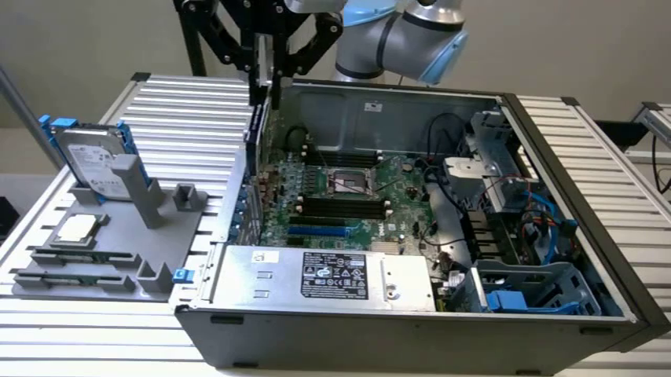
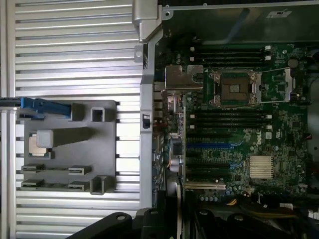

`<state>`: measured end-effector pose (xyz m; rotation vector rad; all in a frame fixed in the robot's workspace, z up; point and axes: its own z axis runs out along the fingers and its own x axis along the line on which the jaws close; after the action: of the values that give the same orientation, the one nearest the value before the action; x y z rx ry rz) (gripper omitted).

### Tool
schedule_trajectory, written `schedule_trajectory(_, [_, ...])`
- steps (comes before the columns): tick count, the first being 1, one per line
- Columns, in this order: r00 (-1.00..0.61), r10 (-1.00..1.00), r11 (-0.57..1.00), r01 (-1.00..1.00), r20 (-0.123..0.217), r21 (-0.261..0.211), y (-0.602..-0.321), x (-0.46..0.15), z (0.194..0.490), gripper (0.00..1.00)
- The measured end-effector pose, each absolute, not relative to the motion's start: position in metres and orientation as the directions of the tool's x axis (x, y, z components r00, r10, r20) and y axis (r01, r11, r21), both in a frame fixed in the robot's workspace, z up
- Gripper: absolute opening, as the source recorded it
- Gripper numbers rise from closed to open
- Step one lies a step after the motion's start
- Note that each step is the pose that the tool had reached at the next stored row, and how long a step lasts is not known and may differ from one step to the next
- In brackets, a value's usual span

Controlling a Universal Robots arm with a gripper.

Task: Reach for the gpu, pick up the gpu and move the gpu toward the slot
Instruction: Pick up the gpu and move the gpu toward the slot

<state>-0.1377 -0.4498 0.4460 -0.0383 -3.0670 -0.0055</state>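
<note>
Closest to the exterior camera, the case's power supply point(image 1: 325, 275) is sitting along the near wall. The gray fixture point(image 1: 105, 236) is off on the exterior view's left, carrying the hard drive point(image 1: 93, 161) and the little square chip point(image 1: 78, 229).

Going further in, the motherboard point(image 1: 346, 196) is lying flat in the open case, with the blue slot point(image 1: 320, 232) near its wall-side edge.

At the far left corner of the case, the gripper point(image 1: 267, 71) is hanging over the wall. The jaws look like they're pinching the gpu point(image 1: 254, 110), though it's a tight angle, so call that a guess.

The card is hanging edge-on with its long axis pretty much level. In the wrist view its silver bracket point(image 2: 183, 78) is the end pointing away from the gripper point(image 2: 172, 219).

The card is hovering right at the wall, so the slot is lying below it and toward the exterior view's right, and nearer the camera.
</note>
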Motion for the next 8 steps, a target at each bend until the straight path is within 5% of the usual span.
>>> schedule_trajectory(8, [-0.997,0.025,1.0,0.025,0.074,0.003,-0.447,-0.102,0.442,0.26])
